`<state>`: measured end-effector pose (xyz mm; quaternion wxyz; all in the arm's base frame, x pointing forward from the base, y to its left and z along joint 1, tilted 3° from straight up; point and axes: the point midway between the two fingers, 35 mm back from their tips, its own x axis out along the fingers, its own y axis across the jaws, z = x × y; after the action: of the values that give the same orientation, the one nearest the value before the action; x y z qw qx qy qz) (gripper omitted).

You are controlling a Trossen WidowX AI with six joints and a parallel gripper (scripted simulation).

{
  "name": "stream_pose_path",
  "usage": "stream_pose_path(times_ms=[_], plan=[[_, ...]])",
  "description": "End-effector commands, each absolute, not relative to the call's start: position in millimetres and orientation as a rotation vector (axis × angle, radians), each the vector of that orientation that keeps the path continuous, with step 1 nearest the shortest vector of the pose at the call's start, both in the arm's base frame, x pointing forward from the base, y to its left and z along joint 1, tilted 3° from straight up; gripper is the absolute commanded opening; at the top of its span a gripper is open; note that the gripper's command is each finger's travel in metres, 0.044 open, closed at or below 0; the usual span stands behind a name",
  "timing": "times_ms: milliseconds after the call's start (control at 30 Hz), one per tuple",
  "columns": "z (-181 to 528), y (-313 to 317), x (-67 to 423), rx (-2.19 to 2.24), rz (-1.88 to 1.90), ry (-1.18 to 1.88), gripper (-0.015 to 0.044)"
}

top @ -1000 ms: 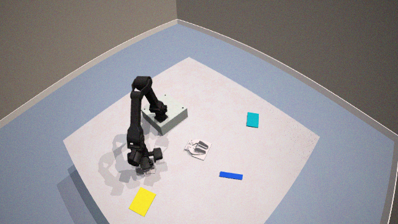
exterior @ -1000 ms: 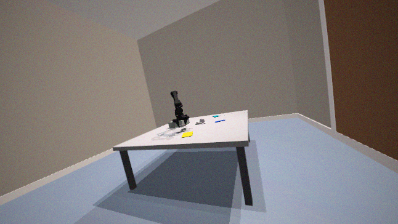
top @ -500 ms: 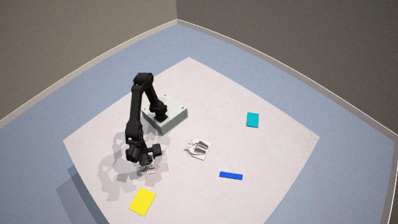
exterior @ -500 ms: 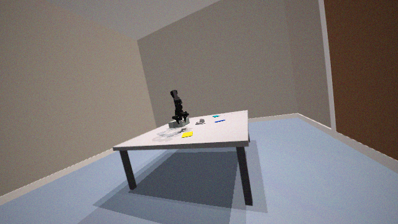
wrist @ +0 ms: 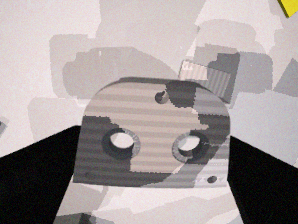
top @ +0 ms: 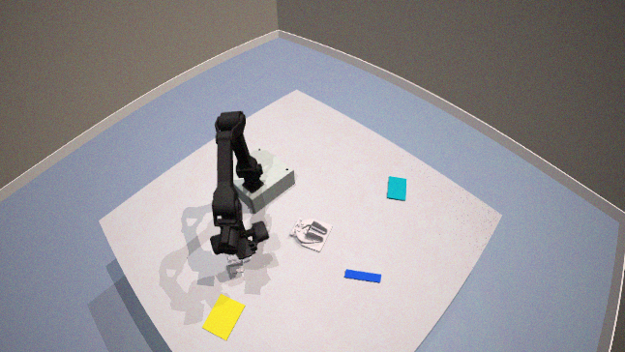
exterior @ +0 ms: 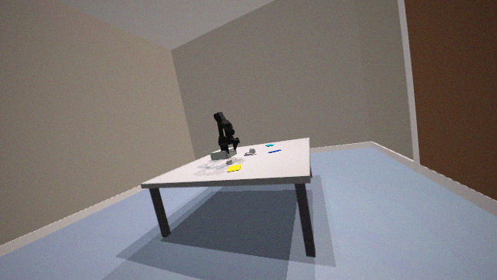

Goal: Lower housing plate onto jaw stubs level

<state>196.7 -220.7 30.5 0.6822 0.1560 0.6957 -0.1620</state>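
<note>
My gripper (wrist: 152, 137) (exterior: 230, 152) is shut on the housing plate (wrist: 150, 115), a grey ribbed plate with two large round holes and smaller ones. The plate lies across the wrist view between the black fingers, held above the table. In the top view the hand mostly hides it. The jaw assembly (exterior: 250, 152) stands on the table to the right of the hand in the top view. There its pale base (top: 319, 246) bears two dark elongated jaws (top: 317, 227) (top: 313, 237). The plate is well apart from it. The stubs and pins are too small to tell.
A small ribbed grey block (wrist: 206, 78) (top: 235, 272) (exterior: 229, 162) stands on the table under the hand. A yellow sheet (top: 223, 317) (exterior: 234, 168), a blue bar (top: 363, 276) (exterior: 275, 151) and a teal rectangle (top: 397, 189) (exterior: 269, 145) lie on the table. The arm's grey base block (top: 275, 193) is behind the hand.
</note>
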Motion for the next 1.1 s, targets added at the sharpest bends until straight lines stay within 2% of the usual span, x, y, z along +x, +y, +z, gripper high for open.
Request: stream_pose_path(times_ms=[0,1067], plan=[[30,-210,203,0.332,-0.339,1.562,0.0351],[31,-113,244,0.088,-0.076,1.581,0.0351]])
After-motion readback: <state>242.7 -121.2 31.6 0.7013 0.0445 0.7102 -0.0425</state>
